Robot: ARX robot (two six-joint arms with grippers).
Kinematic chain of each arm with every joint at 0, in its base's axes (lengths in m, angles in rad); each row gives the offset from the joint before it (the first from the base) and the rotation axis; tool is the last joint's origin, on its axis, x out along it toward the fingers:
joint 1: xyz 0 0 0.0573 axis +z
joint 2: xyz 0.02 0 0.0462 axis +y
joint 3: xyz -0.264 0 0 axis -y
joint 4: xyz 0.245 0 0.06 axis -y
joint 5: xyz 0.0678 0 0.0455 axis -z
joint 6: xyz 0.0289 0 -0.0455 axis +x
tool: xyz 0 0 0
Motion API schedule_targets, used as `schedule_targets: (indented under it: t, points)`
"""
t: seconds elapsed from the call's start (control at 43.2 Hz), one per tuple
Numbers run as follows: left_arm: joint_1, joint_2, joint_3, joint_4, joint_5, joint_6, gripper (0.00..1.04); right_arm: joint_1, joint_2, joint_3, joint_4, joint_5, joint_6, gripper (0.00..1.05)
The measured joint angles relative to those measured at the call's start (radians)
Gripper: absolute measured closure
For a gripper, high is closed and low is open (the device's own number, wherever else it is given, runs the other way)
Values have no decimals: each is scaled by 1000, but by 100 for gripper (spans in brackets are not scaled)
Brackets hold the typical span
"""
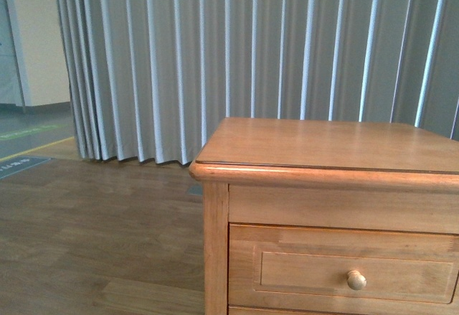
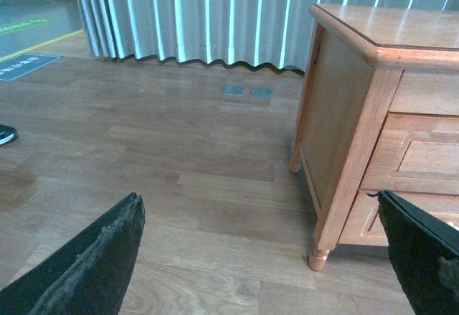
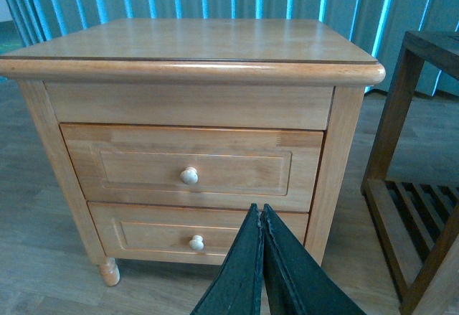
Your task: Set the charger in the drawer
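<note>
The drawer [image 3: 193, 168] is the upper one of a honey-coloured wooden cabinet, shut, with one round pale knob [image 3: 189, 176]. It also shows in the front view [image 1: 344, 268] and at the edge of the left wrist view [image 2: 423, 153]. The charger is not in view. My right gripper [image 3: 260, 211] is shut and empty, in front of the cabinet, its tips before the lower drawer front [image 3: 179, 234]. My left gripper [image 2: 262, 211] is open and empty above the wooden floor, to the left of the cabinet's front left leg [image 2: 318, 256]. Neither arm shows in the front view.
The cabinet top [image 1: 323, 143] is bare. A dark wooden rack [image 3: 416, 179] stands close to the cabinet's right side. Grey curtains [image 1: 251, 49] hang behind. Wooden floor [image 2: 179, 164] spreads to the left, with a dark object [image 2: 6, 134] at its far edge.
</note>
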Motion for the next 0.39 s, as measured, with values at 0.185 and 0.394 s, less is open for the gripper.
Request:
schedule_targets:
  t: [0.185,0.394]
  points:
    - [0,0,0,0,0,0,6,0,-1,0,0,0,0,103]
    - [0,0,0,0,0,0,6,0,-1,0,0,0,0,65]
